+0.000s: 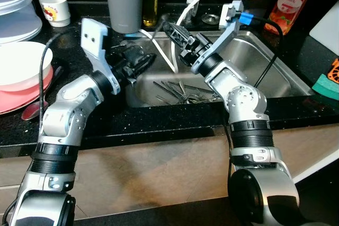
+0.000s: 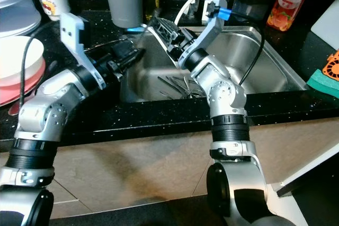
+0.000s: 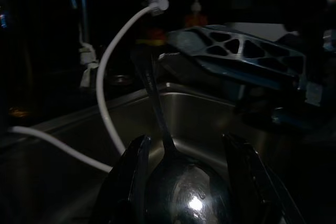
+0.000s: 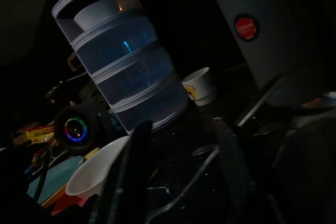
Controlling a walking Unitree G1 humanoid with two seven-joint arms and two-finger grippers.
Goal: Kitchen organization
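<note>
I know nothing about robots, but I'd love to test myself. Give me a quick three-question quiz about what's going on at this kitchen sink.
1. True or false: the left gripper has a spoon between its fingers.
2. What lies at the bottom of the sink?
A. plates
B. loose cutlery
C. a sponge
3. Fill in: the grey canister with the red round label stands on the black counter behind the sink's ______ corner (robot's left or right).

Key
1. True: the left wrist view shows the spoon bowl between the two fingers.
2. B: the cutlery lies in a heap there.
3. left
</note>
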